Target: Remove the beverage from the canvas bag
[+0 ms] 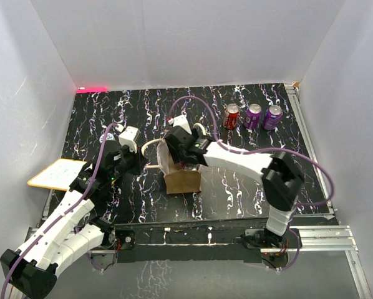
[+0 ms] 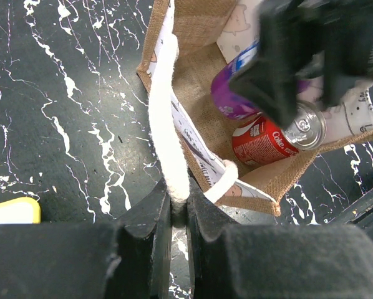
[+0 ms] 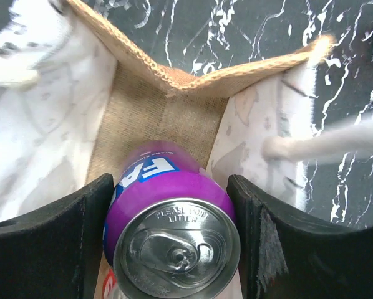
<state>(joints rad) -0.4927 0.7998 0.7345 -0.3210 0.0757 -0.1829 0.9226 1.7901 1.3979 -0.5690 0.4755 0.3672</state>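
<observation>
The tan canvas bag (image 1: 183, 181) stands upright at the table's middle, with its mouth open. My left gripper (image 2: 179, 200) is shut on one cream-white loop handle (image 2: 168, 118) and holds it to the bag's left (image 1: 140, 163). My right gripper (image 1: 184, 156) reaches into the bag from above. Its fingers (image 3: 55, 246) close on both sides of a purple soda can (image 3: 172, 215), seen top-on inside the bag (image 3: 146, 112). In the left wrist view the purple can (image 2: 231, 94) sits above a red Coke can (image 2: 261, 142) in the bag (image 2: 193, 68).
Three cans stand at the back right: one red (image 1: 231, 116) and two purple (image 1: 253, 116), (image 1: 273, 117). A flat white board with a yellow edge (image 1: 55, 174) lies at the left, beside my left arm. White walls enclose the table.
</observation>
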